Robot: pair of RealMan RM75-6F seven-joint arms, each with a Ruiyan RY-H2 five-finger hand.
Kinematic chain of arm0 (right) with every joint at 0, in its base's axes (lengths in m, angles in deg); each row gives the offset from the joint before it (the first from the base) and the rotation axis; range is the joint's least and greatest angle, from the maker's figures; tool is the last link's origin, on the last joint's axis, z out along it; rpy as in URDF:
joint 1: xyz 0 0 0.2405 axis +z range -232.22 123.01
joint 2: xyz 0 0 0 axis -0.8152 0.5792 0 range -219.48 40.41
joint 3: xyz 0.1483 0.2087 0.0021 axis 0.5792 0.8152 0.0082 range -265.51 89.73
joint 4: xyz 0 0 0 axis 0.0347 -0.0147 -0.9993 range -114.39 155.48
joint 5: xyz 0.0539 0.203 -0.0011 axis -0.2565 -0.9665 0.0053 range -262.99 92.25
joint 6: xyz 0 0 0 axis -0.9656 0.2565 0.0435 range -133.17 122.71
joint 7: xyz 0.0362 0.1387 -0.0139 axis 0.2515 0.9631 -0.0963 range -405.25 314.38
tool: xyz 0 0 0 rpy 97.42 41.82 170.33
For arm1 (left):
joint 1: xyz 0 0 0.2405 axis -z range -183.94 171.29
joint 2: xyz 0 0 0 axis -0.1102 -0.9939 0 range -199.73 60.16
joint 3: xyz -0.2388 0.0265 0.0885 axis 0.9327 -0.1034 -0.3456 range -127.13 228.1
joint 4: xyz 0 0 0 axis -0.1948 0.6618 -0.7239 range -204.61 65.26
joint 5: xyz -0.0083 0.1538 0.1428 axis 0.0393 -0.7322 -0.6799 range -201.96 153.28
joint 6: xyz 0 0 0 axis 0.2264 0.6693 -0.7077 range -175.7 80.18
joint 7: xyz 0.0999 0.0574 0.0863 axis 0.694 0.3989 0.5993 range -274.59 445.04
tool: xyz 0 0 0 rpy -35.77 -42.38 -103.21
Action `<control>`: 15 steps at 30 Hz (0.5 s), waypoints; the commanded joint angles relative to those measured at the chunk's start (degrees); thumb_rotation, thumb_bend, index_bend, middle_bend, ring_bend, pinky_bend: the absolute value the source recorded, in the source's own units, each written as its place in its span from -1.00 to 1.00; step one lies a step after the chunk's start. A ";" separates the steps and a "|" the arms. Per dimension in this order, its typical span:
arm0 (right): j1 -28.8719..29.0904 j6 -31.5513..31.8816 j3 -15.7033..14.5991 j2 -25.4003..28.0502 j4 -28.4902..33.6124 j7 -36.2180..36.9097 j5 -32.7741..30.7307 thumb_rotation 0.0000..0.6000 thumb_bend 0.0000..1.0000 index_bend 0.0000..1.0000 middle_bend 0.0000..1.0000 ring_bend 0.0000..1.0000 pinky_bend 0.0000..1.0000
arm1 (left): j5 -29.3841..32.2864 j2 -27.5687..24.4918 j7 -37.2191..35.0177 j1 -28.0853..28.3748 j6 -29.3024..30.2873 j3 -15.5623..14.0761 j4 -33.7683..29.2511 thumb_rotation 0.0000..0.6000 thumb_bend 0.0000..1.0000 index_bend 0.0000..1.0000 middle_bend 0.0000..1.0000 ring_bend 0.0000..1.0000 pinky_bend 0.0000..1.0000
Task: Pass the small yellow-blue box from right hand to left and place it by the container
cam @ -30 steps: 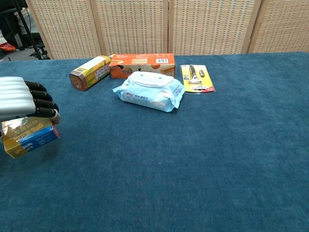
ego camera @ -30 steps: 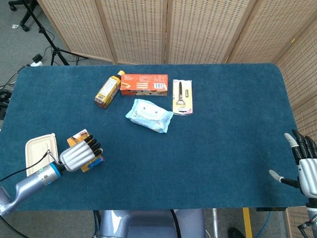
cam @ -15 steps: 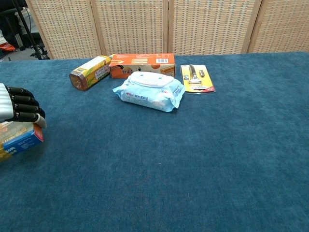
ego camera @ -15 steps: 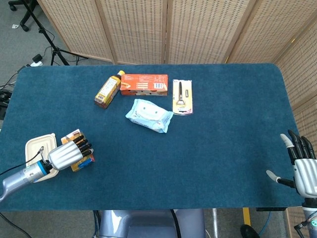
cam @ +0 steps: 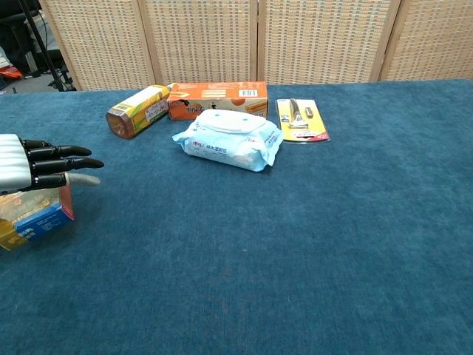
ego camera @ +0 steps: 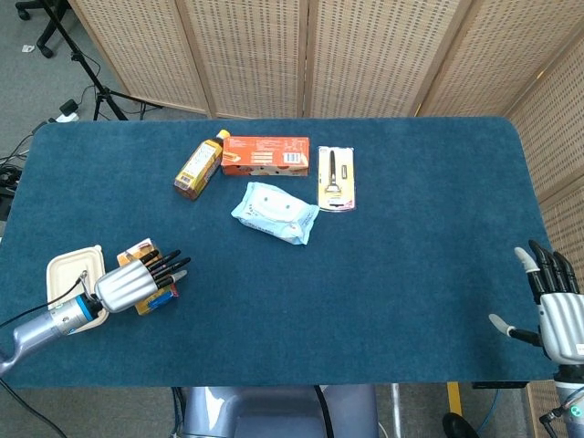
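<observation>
Since the earlier frame the left hand (ego camera: 128,286) has straightened its fingers, now spread and pointing out over the box (ego camera: 153,294) rather than curled round it. The box sits on the counter (ego camera: 411,274) near the front-left corner, just beside the container (ego camera: 68,274) (release looks done, likely why the fingers opened). Box: small carton, yellow-orange faces, blue panel with print, lying flat. Right hand (ego camera: 557,306) spread and empty at the front-right edge.
</observation>
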 commanded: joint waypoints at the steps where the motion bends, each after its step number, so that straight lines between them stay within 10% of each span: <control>1: -0.05 0.05 0.10 0.01 0.07 -0.09 0.01 1.00 -1.00 -1.00 -1.00 -1.00 -1.00 | -0.16 -1.01 0.49 0.51 1.24 -0.29 -1.16 1.00 -1.00 -1.00 -1.00 -1.00 -0.25; 15: -0.37 -0.03 0.39 0.18 0.71 -0.13 -0.04 1.00 -1.00 -1.00 -1.00 -1.00 -1.00 | -0.48 -4.89 4.98 0.49 -0.12 -1.95 -4.18 1.00 -1.00 -1.00 -1.00 -1.00 -0.29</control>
